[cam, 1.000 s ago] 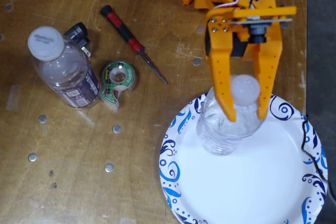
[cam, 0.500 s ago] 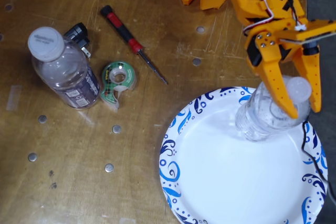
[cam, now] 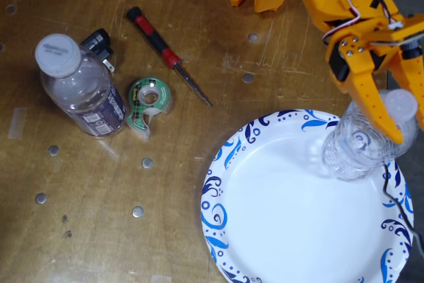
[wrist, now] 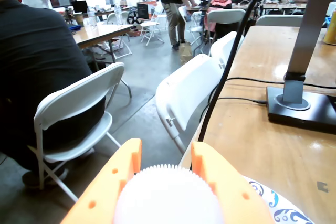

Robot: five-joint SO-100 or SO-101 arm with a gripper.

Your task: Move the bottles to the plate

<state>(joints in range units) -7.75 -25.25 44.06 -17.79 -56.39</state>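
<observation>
The orange arm reaches down from the top edge — its end effector is roughly level, fingers clamped on a bottle cap.

In the fixed view the plate ran off the frame at four and six o'clock. The gripper was cropped at three o'clock, one finger partly lost. In the wrist view the small bottle showed only its cap, body hidden below; the plate's rim barely peeked in.
</observation>
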